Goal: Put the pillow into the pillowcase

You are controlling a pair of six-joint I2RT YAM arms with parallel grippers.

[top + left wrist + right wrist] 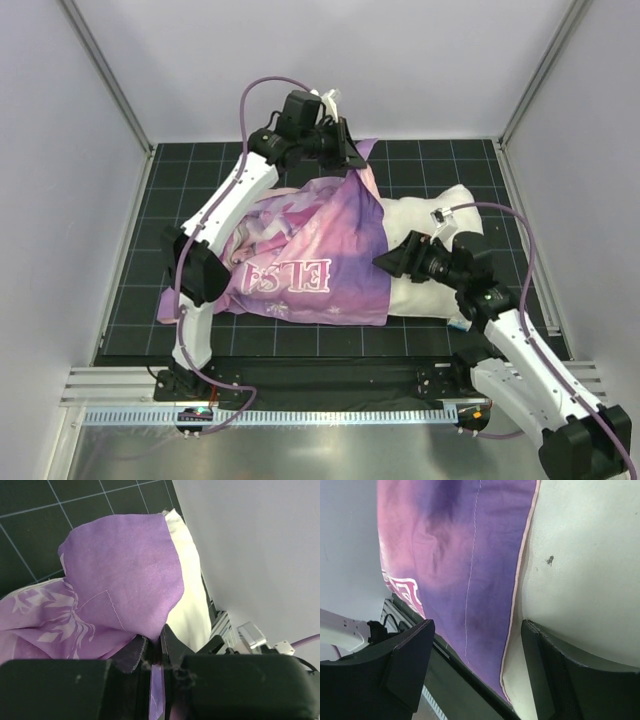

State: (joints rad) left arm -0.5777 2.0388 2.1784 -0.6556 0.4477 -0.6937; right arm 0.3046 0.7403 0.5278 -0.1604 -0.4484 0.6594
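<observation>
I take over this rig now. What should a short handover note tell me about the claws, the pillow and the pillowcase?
Left claw: shut on the pillowcase, pinching its far edge near the back wall.
Right claw: open, holding nothing, over the case's hem where it crosses the pillow.
Done: the pillow is partly inside; the case covers the part on the left arm's side.
Left to do: the part on the right arm's side is bare and sticks out; the case must be pulled over it.
</observation>
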